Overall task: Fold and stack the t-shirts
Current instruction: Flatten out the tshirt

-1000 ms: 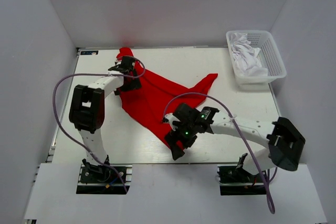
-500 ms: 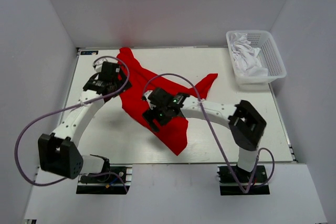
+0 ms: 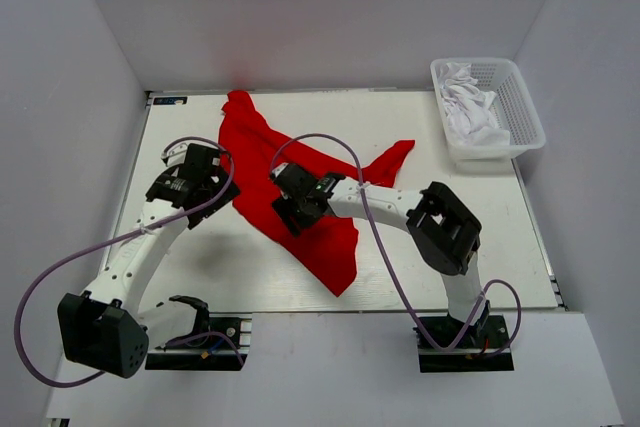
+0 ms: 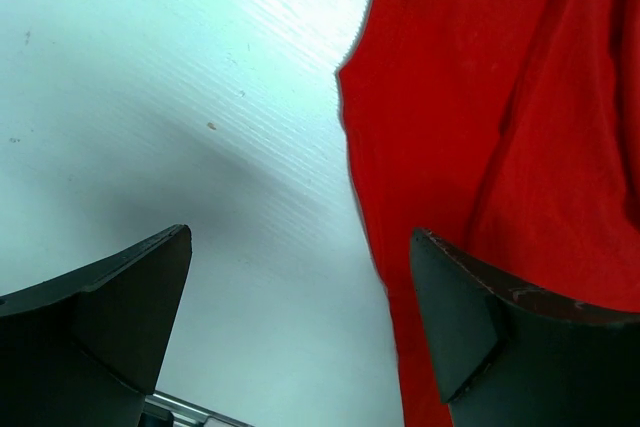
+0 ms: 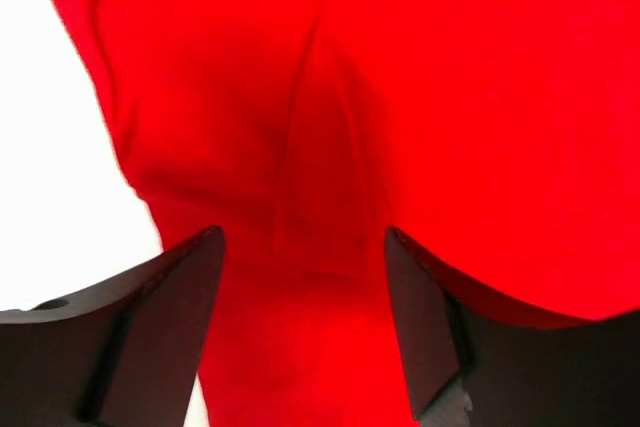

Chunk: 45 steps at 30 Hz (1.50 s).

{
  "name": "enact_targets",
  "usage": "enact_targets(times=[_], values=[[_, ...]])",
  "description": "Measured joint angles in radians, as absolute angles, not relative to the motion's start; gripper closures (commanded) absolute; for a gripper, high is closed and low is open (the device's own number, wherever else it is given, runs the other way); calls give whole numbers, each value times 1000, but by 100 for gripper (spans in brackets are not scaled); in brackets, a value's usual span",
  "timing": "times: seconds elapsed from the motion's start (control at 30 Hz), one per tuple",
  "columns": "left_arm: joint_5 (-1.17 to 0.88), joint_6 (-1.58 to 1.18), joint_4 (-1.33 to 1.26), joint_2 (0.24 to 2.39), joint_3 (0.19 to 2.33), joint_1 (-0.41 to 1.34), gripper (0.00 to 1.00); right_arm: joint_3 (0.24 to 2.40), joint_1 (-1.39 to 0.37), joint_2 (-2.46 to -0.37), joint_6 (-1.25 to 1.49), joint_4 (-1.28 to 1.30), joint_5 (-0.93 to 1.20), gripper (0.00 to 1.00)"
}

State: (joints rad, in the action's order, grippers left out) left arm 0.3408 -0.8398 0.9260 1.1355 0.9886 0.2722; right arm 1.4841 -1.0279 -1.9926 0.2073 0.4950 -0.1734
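Note:
A red t-shirt [image 3: 300, 172] lies crumpled on the white table [image 3: 499, 244], running from the far left corner toward the near middle, with one sleeve pointing right. My left gripper [image 3: 203, 169] is open and empty over bare table just left of the shirt's edge; in the left wrist view [image 4: 300, 247] the red shirt [image 4: 500, 127] fills the right side. My right gripper [image 3: 290, 207] is open and hovers over the middle of the shirt; the right wrist view [image 5: 302, 247] shows wrinkled red cloth [image 5: 400, 77] between the jaws.
A white plastic basket [image 3: 528, 112] stands at the far right corner with white clothes [image 3: 470, 107] in it. Grey walls close in the table on three sides. Purple cables loop from both arms over the table.
My left gripper has pulled back nearer and to the left, off the shirt's far corner. My right gripper has moved from the shirt's near tip up and left over its middle.

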Motion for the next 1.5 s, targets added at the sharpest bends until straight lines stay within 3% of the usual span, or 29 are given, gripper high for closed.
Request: enact_targets(times=[0.17, 0.43, 0.47, 0.57, 1.07, 1.5], values=[[353, -840, 934, 1135, 997, 272, 0, 1462, -1021, -1995, 216, 492, -155, 50], [364, -840, 934, 1144, 998, 272, 0, 1441, -1021, -2012, 221, 486, -104, 52], [364, -840, 934, 1144, 998, 272, 0, 1441, -1021, -2014, 221, 485, -103, 72], [363, -840, 930, 1144, 998, 272, 0, 1441, -1021, -2015, 216, 479, -104, 100], [246, -797, 758, 1271, 996, 286, 0, 1498, -952, -1991, 229, 489, -158, 100], [99, -740, 541, 1707, 1130, 297, 0, 2005, -657, -2056, 170, 569, -203, 100]])
